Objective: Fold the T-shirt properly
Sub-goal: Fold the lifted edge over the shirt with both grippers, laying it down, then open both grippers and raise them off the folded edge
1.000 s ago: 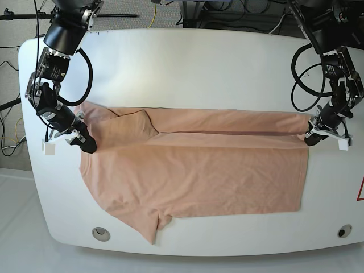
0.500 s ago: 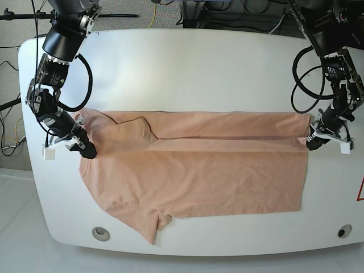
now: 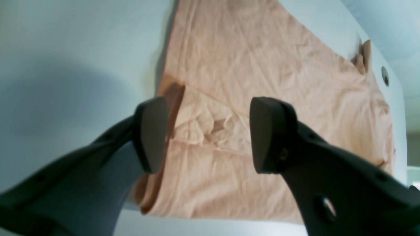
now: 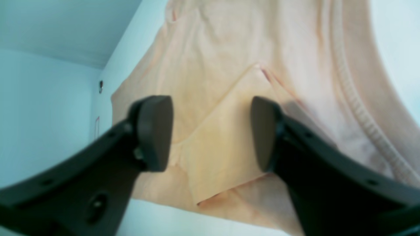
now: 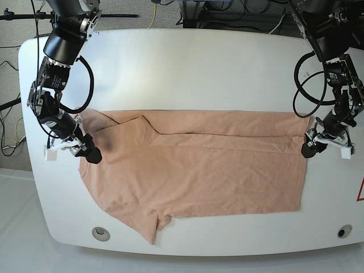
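Observation:
The peach T-shirt (image 5: 193, 170) lies flat on the white table (image 5: 187, 68), its front part folded toward the back over the body. One sleeve points to the front left. At the shirt's right corner my left gripper (image 5: 311, 149) stands open; the wrist view shows it (image 3: 208, 134) astride the folded hem corner of the T-shirt (image 3: 262, 65), gripping nothing. On the shirt's left side, near the collar, my right gripper (image 5: 91, 152) is open too; its wrist view has it (image 4: 211, 131) over a folded flap of the T-shirt (image 4: 213, 65), with the ribbed collar (image 4: 357, 101) alongside.
Two round holes sit near the table's front edge, at the left (image 5: 101, 232) and the right (image 5: 344, 231). A red warning mark (image 5: 360, 190) is at the right rim. Cables and stands (image 5: 227, 17) crowd behind the table.
Both grippers have opened and let go of the folded edge, which now lies flat on the shirt. Both have shifted slightly toward the table's front.

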Available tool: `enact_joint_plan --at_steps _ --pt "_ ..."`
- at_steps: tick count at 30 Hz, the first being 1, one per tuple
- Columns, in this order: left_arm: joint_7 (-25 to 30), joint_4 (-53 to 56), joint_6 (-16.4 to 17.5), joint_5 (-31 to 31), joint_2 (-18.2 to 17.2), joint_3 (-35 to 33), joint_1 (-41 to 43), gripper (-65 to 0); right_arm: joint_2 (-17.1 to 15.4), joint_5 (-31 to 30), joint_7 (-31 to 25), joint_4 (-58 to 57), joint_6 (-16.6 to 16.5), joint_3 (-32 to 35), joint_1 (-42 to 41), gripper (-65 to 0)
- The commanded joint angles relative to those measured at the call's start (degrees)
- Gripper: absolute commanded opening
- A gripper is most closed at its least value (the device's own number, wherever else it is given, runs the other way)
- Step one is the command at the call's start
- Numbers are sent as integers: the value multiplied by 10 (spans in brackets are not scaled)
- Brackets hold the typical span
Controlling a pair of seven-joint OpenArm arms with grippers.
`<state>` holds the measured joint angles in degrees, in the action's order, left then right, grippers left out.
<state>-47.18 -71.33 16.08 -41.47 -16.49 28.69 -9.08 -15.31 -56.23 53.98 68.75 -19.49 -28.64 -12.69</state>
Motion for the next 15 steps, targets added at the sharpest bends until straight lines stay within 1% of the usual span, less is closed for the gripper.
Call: enact_joint_plan --at_steps 1,3,7,11,13,15 --pt "13 -7 6 -7 -12 -1 -15 -282 -13 -11 -10 9 -5 -2 -13 -241" --pt "16 -8 6 0 -12 1 -8 -327 -17 -8 -8 19 -4 -3 -4 -239" --pt "22 -13 9 4 -17 0 1 -350 -21 -3 -8 48 -3 -4 9 -249" --pt "34 -28 9 7 -24 0 18 -367 -22 17 -11 96 -2 -4 29 -249" --pt "43 -39 10 10 -27 0 30 -372 -22 35 -15 122 -1 -4 40 -246" --pt "50 -66 12 3 -26 0 44 -377 -20 65 -19 154 -3 -3 54 -245"
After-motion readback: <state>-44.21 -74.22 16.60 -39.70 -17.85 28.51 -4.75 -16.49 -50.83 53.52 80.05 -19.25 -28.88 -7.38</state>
